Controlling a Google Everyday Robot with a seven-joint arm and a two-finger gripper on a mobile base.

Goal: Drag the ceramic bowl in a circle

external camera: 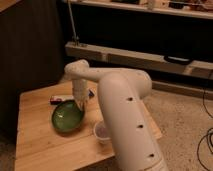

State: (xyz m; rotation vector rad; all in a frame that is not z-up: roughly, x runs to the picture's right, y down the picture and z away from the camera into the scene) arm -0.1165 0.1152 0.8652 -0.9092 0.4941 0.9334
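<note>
**Q:** One view only, from the camera. What occupies the foreground?

**A:** The robot's white arm (125, 115), a thick segment with small dark holes, rising from the lower right and bending left over a light wooden table (40, 145). Its forward link ends at the gripper (80, 103), which points downward at the upper right edge of the ceramic bowl (67, 117).

**Q:** Where does the ceramic bowl lie?

**A:** On the table's left-centre part, upright, glossy green with a darker rim. The gripper meets it at the rim on the side nearest the arm.

**Q:** What is the state of the gripper?

**A:** Whether it grips the rim or merely presses on it cannot be told; the tip is seen against the bowl's edge and nothing finer is legible.

**Q:** What else stands on the table?

**A:** A small translucent whitish cup (102, 131), just beside the bowl on its lower right, close against the arm's large segment. Behind the bowl, a flat object with red and dark parts (62, 99) lies near the table's far edge, partly covered by the gripper link.

**Q:** And the surroundings?

**A:** A dark shelving unit with a pale lower shelf (140, 57) runs behind the table; the floor (185, 125) to the right is speckled, with a dark cable (204, 145) on it.
</note>
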